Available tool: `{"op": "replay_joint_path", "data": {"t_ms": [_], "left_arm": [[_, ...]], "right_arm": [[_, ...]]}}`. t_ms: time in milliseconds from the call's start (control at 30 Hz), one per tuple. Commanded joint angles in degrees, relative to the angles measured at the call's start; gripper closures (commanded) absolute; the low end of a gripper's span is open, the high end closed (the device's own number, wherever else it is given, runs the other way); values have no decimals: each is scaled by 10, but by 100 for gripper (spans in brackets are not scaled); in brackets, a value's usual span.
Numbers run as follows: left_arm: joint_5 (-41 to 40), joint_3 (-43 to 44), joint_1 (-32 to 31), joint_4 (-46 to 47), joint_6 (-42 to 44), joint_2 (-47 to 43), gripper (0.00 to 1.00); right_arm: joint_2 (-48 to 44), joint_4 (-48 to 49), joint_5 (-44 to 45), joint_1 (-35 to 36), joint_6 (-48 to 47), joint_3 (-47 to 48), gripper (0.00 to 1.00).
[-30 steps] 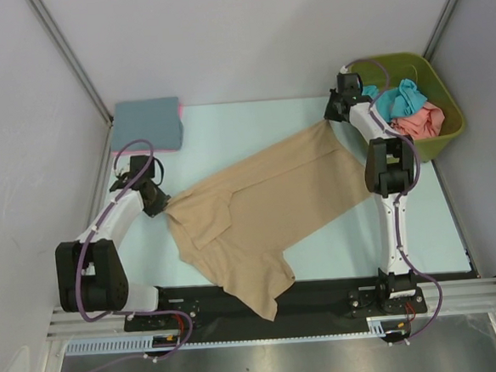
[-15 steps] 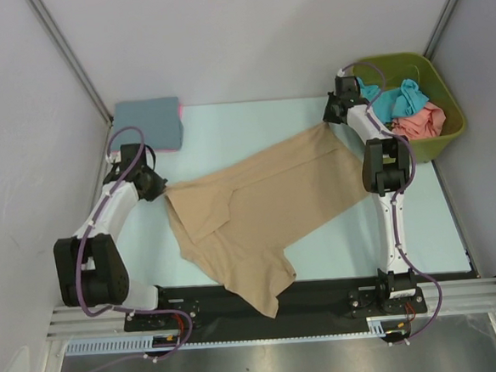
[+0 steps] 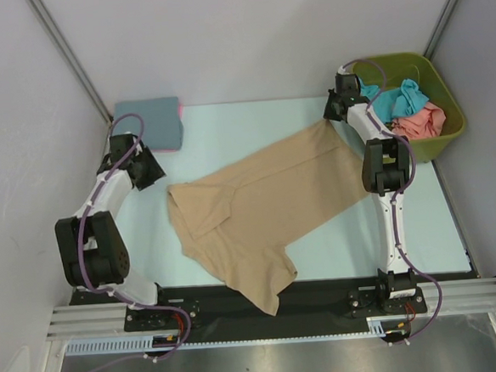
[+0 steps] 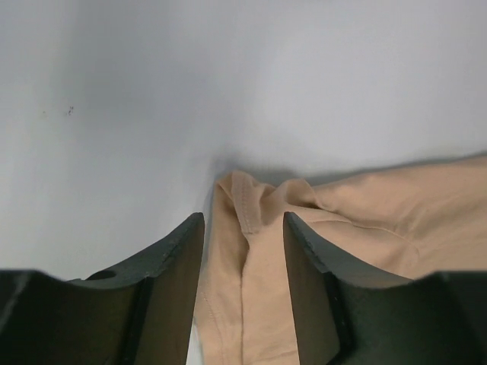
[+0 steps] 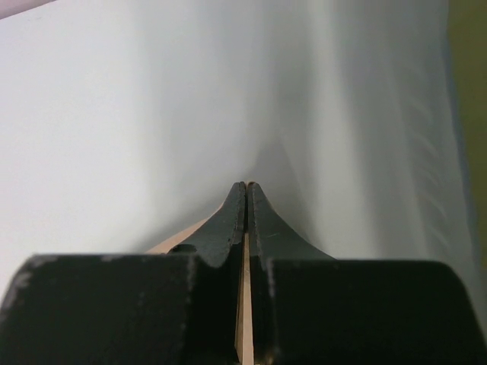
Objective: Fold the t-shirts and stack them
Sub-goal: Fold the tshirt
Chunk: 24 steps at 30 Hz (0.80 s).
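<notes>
A tan t-shirt (image 3: 258, 206) lies spread on a slant across the table, its lower part hanging over the near edge. My left gripper (image 3: 153, 174) stands open just left of the shirt's left corner. In the left wrist view the gripper (image 4: 243, 228) has its fingers (image 4: 179, 262) apart, and the loose tan cloth (image 4: 262, 258) lies on the table below the gap. My right gripper (image 3: 328, 117) is shut on the shirt's far right corner. In the right wrist view a thin tan edge (image 5: 243, 319) shows pinched between the shut gripper's (image 5: 246, 187) jaws.
A folded slate-blue shirt (image 3: 147, 123) with a pink one (image 3: 180, 114) under it lies at the far left corner. An olive-green bin (image 3: 439, 143) at the far right holds a teal shirt (image 3: 399, 99) and a salmon shirt (image 3: 418, 123). Walls close in on both sides.
My left gripper has opened, let go of the shirt's left corner and drawn back to the far left. The corner has dropped flat. The right gripper has held still.
</notes>
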Motion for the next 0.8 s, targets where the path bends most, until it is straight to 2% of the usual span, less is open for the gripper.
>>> {"op": "replay_joint_path", "data": {"t_ms": [0,33,100,200,400,667,767], "left_arm": [[108,17,33,20,92,48,49],[107,36,38,6,80,63,54],[107,48,40,-16,64,92,51],[149,33,37,12,17,100,45],[161,29,32,27,-24,126,44],[134,43,29,-4,-35,169,47],[129,38,29,5,-38,166,55]], "right_arm": [[-1,21,10,-3,-7,27,100],[-1,21,10,-2,-8,23,100],[-2,22,10,-1,-10,20,100],[-2,20,10,0,-10,18,100],[-2,21,10,6,-13,17,100],[-1,25,11,8,-12,20,100],[2,25,12,7,-11,20,100]]}}
